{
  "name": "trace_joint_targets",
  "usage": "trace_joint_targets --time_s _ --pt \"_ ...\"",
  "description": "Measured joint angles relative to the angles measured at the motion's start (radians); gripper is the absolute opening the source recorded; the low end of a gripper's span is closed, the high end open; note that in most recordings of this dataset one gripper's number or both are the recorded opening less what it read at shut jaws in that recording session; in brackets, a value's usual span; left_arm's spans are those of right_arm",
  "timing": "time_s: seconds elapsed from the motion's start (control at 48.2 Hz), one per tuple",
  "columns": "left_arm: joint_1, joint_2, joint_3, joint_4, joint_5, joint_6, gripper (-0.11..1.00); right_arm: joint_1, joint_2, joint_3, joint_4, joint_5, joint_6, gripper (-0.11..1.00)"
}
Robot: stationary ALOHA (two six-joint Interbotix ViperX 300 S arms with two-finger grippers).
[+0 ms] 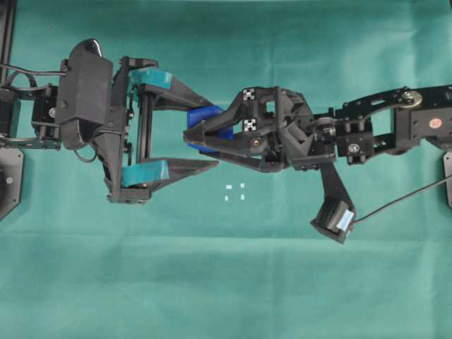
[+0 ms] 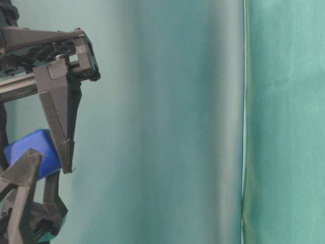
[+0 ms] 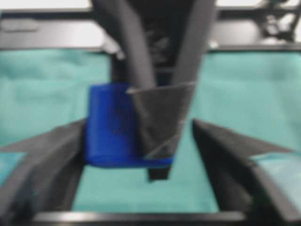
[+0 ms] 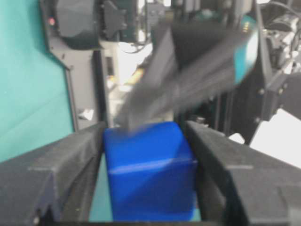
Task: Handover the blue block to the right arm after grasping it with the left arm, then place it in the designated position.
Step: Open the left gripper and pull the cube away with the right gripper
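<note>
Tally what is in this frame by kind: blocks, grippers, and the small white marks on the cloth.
Blue block: 1
Grippers: 2, the left gripper with teal pads, the right gripper all black
White marks on the green cloth: 4
Total: 7

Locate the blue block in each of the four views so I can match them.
Overhead: blue block left of centre, between both arms.
Table-level: lower left.
Left wrist: left of centre, half behind a black finger.
Right wrist: bottom centre, between black fingers.
Shared landmark: the right gripper, jaws closed on it.
</note>
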Motion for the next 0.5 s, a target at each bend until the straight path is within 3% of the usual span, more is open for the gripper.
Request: trace_joint_targets --time_s 0.332,0.498 --pt "0.0 -0.015 0.002 -0.002 0.003 -0.014 1.0 0.003 -0.006 0.002 0.0 -0.002 0.002 0.56" --pt "0.002 -0.063 0.029 -0.002 0.008 -0.017 1.0 0.005 -0.058 0.055 0.002 0.0 0.011 0.56"
